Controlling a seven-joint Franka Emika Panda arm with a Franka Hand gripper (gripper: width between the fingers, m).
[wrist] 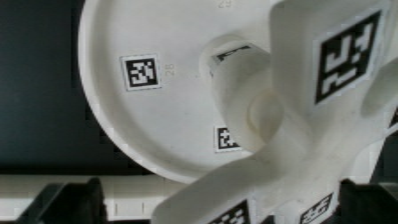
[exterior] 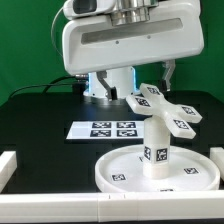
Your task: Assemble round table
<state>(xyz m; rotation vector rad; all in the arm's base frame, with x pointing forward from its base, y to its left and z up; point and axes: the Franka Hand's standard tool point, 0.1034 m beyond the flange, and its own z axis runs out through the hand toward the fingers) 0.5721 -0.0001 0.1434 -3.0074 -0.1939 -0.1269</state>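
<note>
**White plastic parts stacked on black counter; hand wide and empty**

1. Nearest item, exterior view: a white rail (exterior: 60,203) runs along the front edge of the counter (exterior: 40,115).

2. Just behind it the round disc (exterior: 125,160) lies flat, rim up, toward the exterior view's right. Square black-and-white tags show on its face.

3. The cylinder leg (exterior: 157,148) stands upright on the disc, close to its middle, with a tag facing the camera.

4. On top of the leg the cross-shaped base (exterior: 165,108) sits with tags on its arm ends. The top of the leg overlaps it in this view. The two touch.

5. The marker board (exterior: 112,129) lies flat on the counter to the exterior view's left of the base, apart from all three parts.

6. Farthest back, the arm (exterior: 120,45) hangs over the scene. The hand (exterior: 168,72) shows as a big white body with two dark-tipped fingers, above the base. Its fingers stand wide apart, and nothing is seen between them.

7. Wrist view: the disc's tagged face fills much of the frame. Curved white tagged parts sit close to the lens in front of it. Which part is which cannot be told there.
</note>
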